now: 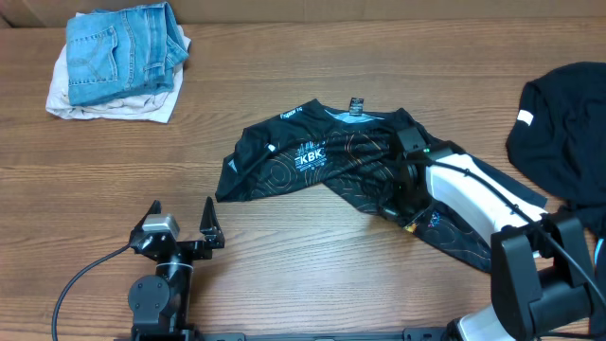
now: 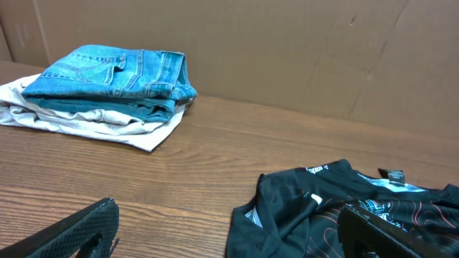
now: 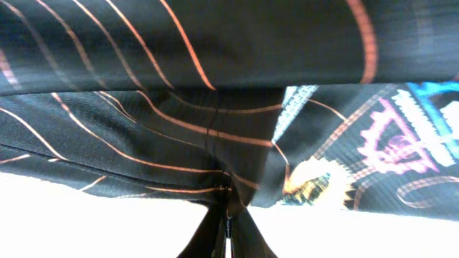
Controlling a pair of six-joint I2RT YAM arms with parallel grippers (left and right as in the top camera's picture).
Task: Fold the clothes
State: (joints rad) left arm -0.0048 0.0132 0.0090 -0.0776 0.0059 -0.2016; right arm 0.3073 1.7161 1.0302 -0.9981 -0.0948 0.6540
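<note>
**Item 1: jersey** [image 1: 312, 156]. Black with thin orange lines, it lies crumpled in the middle of the table [image 1: 284, 265], right of centre. Its long axis runs left to right, slanting towards my near right side. The neck label is at the far edge, so I judge that the collar points away from me and the white lettering faces up. The right end disappears under my right arm.

**Item 2: right gripper** [image 3: 228, 218]. My jaws are closed and pinching a ridge of jersey cloth near its near-right edge. The cloth bunches into the grip. I take this as a hold for pulling the garment flat before any fold.

**Item 3: left gripper** [image 1: 183, 218]. My jaws stand wide apart and hold nothing. It is well above bare wood, near the jersey's left end but not touching it. It looks parked there, ready to take that corner.

**Item 4: pile of folded jeans** [image 1: 123, 47]. It sits at the far left corner, well apart from the jersey and out of the working area.

**Item 5: dark garment** [image 1: 568, 104]. It is heaped at the far right, and what it is I cannot tell.
</note>
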